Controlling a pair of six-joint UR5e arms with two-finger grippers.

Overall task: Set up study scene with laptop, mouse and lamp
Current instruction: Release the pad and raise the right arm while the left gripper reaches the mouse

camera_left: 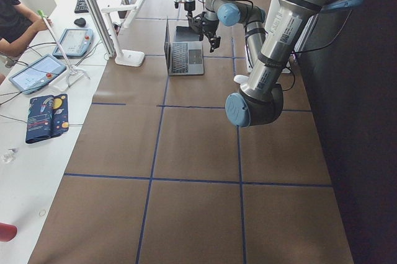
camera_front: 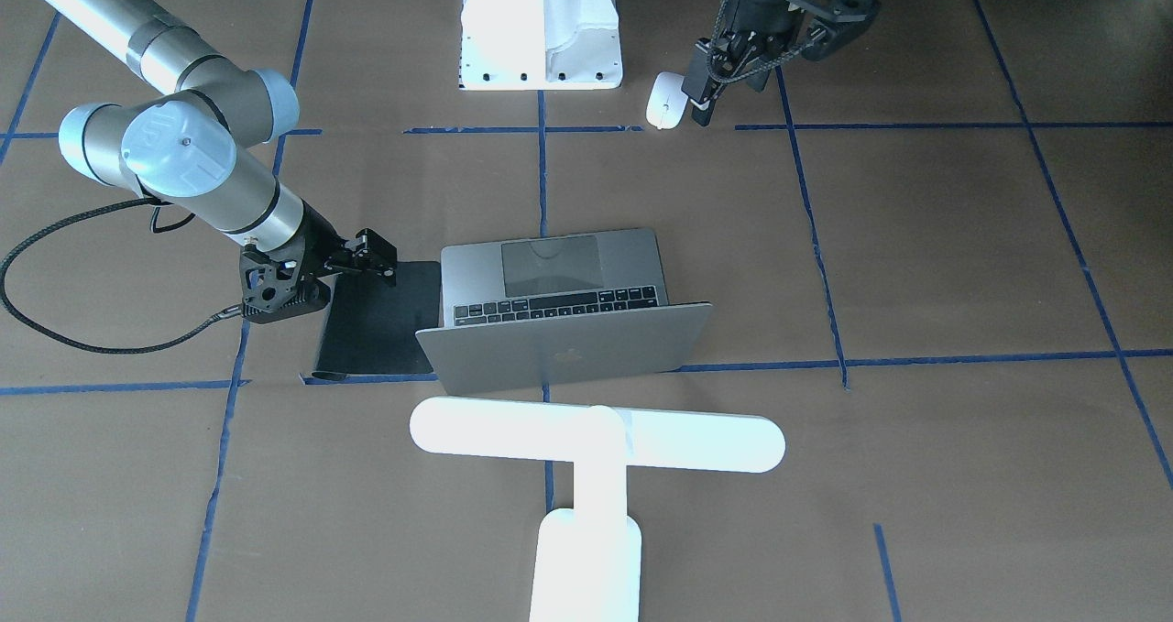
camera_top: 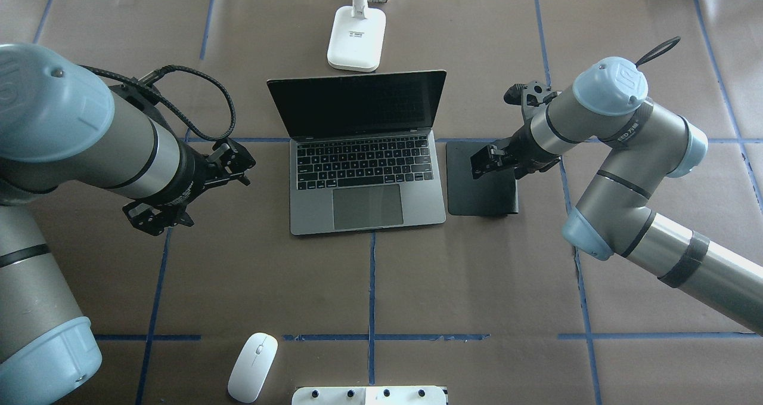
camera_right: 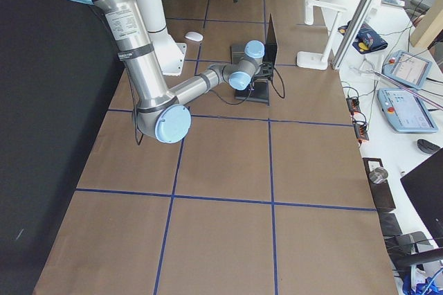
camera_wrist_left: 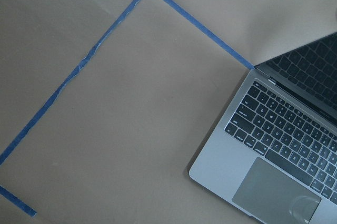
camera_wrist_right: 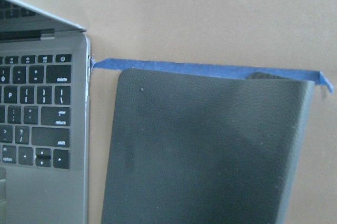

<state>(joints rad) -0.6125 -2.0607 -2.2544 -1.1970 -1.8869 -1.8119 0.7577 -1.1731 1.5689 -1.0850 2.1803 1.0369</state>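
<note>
My left gripper (camera_top: 233, 163) hangs spread, empty, at the laptop's (camera_top: 366, 178) nine o'clock. The right gripper (camera_top: 484, 160) overlaps the mat (camera_top: 483, 199); it is open and empty.

**Colour and Pattern Reference**

Laptop (camera_top: 366, 172): grey metal body, black keys, dark screen, pale logo on the lid.
Mouse (camera_top: 253, 366): white, with a small grey mark.
Lamp (camera_front: 596, 434): plain bright white.
Mat (camera_top: 480, 193): plain black.
Table (camera_top: 477, 274): brown covering, blue tape grid.
Left arm (camera_top: 89, 142) and right arm (camera_top: 626, 172): silver-grey tubes, pale blue joint caps.
Pedestal (camera_front: 541, 27): white.
</note>
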